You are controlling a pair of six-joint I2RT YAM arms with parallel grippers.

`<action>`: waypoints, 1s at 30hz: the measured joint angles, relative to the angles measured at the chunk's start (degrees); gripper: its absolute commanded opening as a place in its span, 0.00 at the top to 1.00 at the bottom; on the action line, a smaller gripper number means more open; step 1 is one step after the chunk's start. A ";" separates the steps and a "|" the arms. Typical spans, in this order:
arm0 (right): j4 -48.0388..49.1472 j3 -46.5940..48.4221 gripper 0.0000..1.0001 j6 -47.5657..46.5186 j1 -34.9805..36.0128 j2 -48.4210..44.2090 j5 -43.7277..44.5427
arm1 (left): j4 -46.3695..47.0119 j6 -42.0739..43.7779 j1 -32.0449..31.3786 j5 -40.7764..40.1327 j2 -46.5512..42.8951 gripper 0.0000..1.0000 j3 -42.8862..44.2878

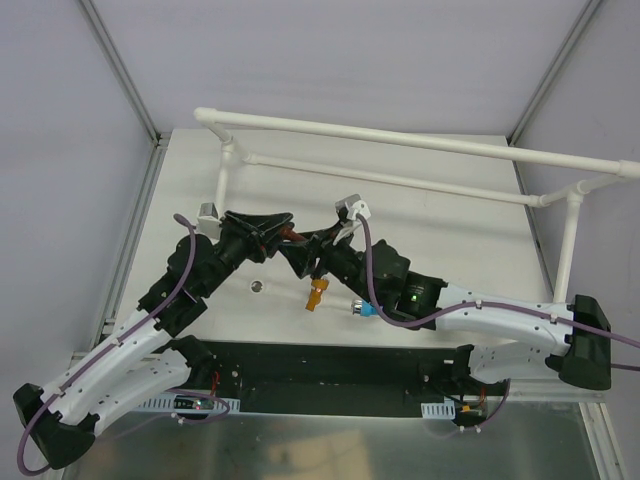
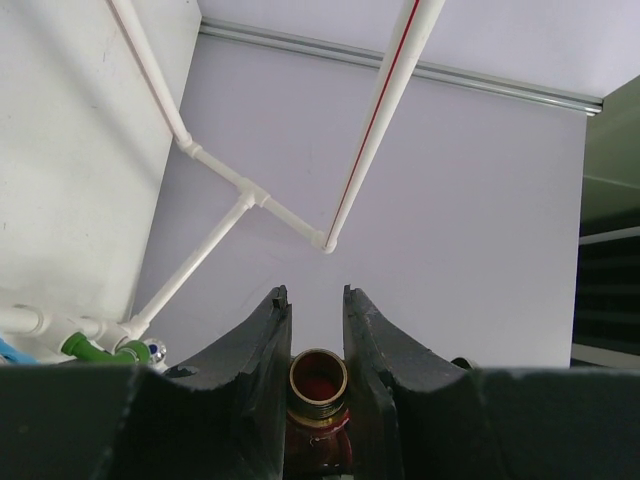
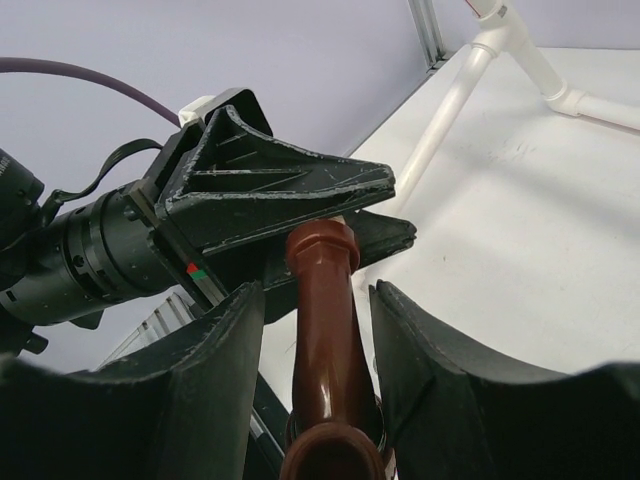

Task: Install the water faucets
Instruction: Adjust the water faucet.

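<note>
My left gripper [image 2: 314, 295] is shut on the brown water faucet [image 2: 318, 400], whose brass threaded mouth shows between its fingers. In the right wrist view the brown faucet [image 3: 325, 320] runs up from between my right gripper's [image 3: 315, 300] jaws into the left gripper's fingers [image 3: 270, 185]. The right jaws stand open, with a gap on each side of the spout. In the top view both grippers meet over the table's middle, left gripper [image 1: 278, 232] and right gripper [image 1: 305, 255]. An orange faucet [image 1: 318, 293] and a blue faucet [image 1: 364, 308] are fitted on the white pipe along the table's front. A green faucet [image 2: 85, 349] sits at a pipe end.
The white PVC pipe frame [image 1: 400, 135] spans the back of the table on upright legs; it also shows as the pipe frame [image 2: 380, 110] ahead of the left wrist. A small silver round socket sits in the front white pipe near the left arm.
</note>
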 measured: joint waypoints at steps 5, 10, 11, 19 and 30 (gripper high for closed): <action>0.79 0.02 0.48 -1.46 0.00 0.59 -0.11 | 0.24 -0.61 0.00 -0.55 0.24 1.00 -0.20; 1.40 0.28 0.55 -2.78 0.02 1.36 0.46 | 0.33 -0.90 0.02 -1.14 0.24 1.00 -0.42; 1.49 0.39 0.59 -3.06 0.02 1.57 0.61 | 0.48 -1.07 0.11 -1.31 0.24 1.00 -0.55; 0.98 2.62 1.00 -5.40 0.02 3.58 1.55 | 2.21 -2.40 0.76 -2.47 -0.63 1.00 -1.97; -0.85 3.41 1.00 -6.03 0.07 3.69 1.46 | 3.23 -3.50 0.76 -2.51 -1.66 1.00 -3.50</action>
